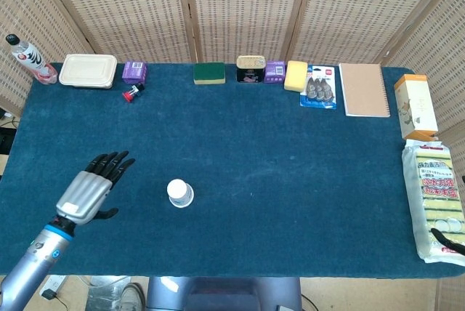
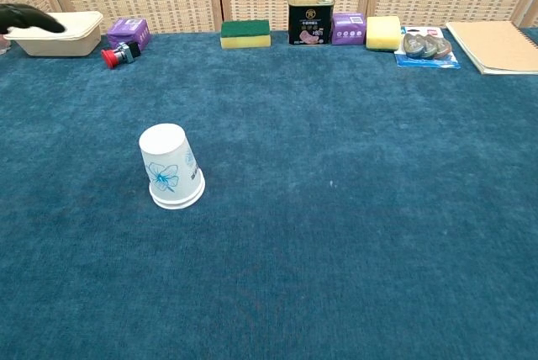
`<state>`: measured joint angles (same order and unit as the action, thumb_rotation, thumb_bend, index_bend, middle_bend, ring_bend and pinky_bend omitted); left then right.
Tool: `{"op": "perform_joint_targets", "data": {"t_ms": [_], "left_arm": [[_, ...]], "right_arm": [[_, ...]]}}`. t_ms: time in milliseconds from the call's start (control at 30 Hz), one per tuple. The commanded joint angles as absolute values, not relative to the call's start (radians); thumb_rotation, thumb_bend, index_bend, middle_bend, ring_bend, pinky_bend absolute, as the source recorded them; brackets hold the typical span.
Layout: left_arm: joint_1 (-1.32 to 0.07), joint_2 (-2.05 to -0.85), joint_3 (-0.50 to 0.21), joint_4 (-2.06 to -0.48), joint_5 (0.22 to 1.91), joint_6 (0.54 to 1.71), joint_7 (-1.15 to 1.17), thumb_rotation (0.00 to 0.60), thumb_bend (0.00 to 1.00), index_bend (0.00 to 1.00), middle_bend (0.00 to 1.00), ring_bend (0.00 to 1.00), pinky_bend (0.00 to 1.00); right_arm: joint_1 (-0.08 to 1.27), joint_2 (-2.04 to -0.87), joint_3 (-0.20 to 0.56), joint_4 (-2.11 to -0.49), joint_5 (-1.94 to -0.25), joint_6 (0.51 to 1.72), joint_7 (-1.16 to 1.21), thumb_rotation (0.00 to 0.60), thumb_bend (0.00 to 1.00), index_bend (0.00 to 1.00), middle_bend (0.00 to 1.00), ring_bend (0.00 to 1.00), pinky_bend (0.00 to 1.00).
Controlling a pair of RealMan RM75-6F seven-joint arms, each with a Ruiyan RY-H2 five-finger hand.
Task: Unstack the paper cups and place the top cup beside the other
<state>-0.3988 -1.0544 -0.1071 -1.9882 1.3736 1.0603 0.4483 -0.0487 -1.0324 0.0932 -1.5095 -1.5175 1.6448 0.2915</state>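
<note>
The white paper cups (image 1: 180, 193) with a blue flower print stand stacked upside down on the blue table, left of centre; the chest view shows the cups (image 2: 171, 166) as one stack with a double rim at the bottom. My left hand (image 1: 94, 187) hovers over the table to the left of the cups, a clear gap away, with its fingers spread and holding nothing. Its dark fingertips (image 2: 25, 17) show at the top left edge of the chest view. Only a dark fingertip of my right hand (image 1: 449, 240) shows at the table's right front corner.
Along the back edge stand a bottle (image 1: 26, 58), a beige food box (image 1: 88, 70), a green sponge (image 1: 209, 73), a can (image 1: 251, 69), a yellow sponge (image 1: 296, 75) and a notebook (image 1: 363, 89). An orange box (image 1: 415, 106) and a sponge pack (image 1: 436, 198) lie at the right.
</note>
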Motion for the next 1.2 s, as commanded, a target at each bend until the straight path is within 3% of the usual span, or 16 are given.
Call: {"op": "perform_joint_targets", "data": {"t_ms": [33, 200, 400, 967, 1200], "left_arm": [[-0.491, -1.122, -0.150, -2.028, 1.236, 0.997, 0.575, 0.600, 0.14, 0.04, 0.00, 0.00, 0.07], [-0.538, -1.163, -0.156, -2.041, 1.141, 0.996, 0.660, 0.600, 0.14, 0.15, 0.00, 0.00, 0.07], [-0.592, -1.211, -0.151, -2.055, 1.027, 1.017, 0.759, 0.600, 0.14, 0.21, 0.00, 0.00, 0.07], [-0.734, -1.388, -0.148, -1.982, 0.799, 1.085, 0.898, 0.600, 0.14, 0.23, 0.00, 0.00, 0.08], [-0.777, -1.431, -0.142, -1.969, 0.734, 1.123, 0.934, 0.600, 0.15, 0.30, 0.00, 0.00, 0.07]], "right_arm": [[-0.048, -1.032, 0.092, -1.510, -1.520, 1.643, 0.294, 0.600, 0.06, 0.03, 0.00, 0.00, 0.00], [-0.045, -1.032, 0.092, -1.510, -1.522, 1.638, 0.298, 0.600, 0.06, 0.03, 0.00, 0.00, 0.00], [-0.043, -1.030, 0.092, -1.511, -1.524, 1.637, 0.309, 0.600, 0.06, 0.03, 0.00, 0.00, 0.00], [-0.039, -1.034, 0.100, -1.504, -1.511, 1.632, 0.323, 0.600, 0.06, 0.03, 0.00, 0.00, 0.00], [-0.039, -1.035, 0.101, -1.500, -1.512, 1.632, 0.329, 0.600, 0.06, 0.03, 0.00, 0.00, 0.00]]}}
